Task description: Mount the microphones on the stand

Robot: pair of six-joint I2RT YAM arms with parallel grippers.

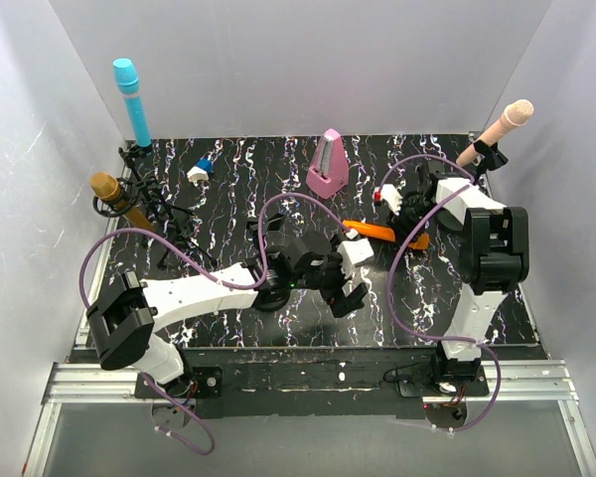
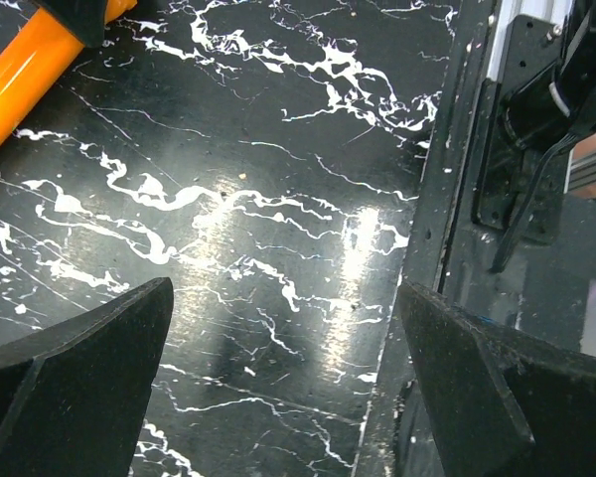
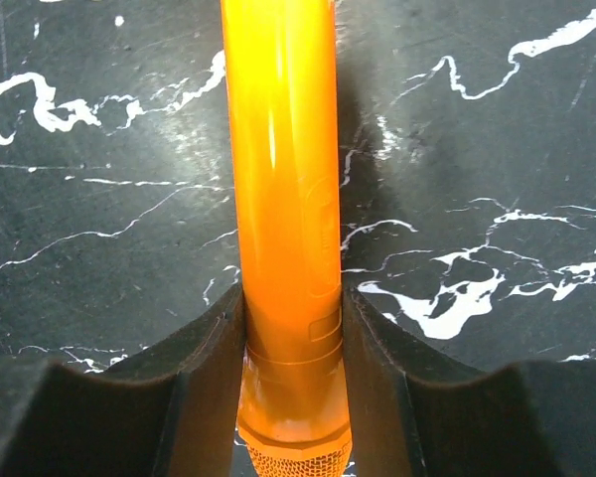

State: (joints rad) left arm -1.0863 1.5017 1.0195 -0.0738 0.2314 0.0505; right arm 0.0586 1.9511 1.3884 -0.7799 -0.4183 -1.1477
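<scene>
The orange microphone point(image 1: 370, 230) lies on the black marbled table point(image 1: 238, 184), mid-right. My right gripper point(image 1: 411, 235) is shut on it near its mesh head; in the right wrist view both fingers point(image 3: 194, 388) press the orange body point(image 3: 283, 179). My left gripper point(image 1: 350, 290) is open and empty just in front of it; its wrist view shows the orange microphone's end point(image 2: 25, 65) at top left, apart from the gripper point(image 2: 283, 368). The cyan microphone point(image 1: 131, 99) and the gold microphone point(image 1: 112, 195) sit in the black stand point(image 1: 157, 207) at left. The pink-beige microphone point(image 1: 499, 129) sits in a clip at back right.
A pink pyramid metronome point(image 1: 328, 164) stands at the back centre. A small blue-and-white piece point(image 1: 200, 169) lies at back left. White walls enclose the table. Purple cables loop over both arms.
</scene>
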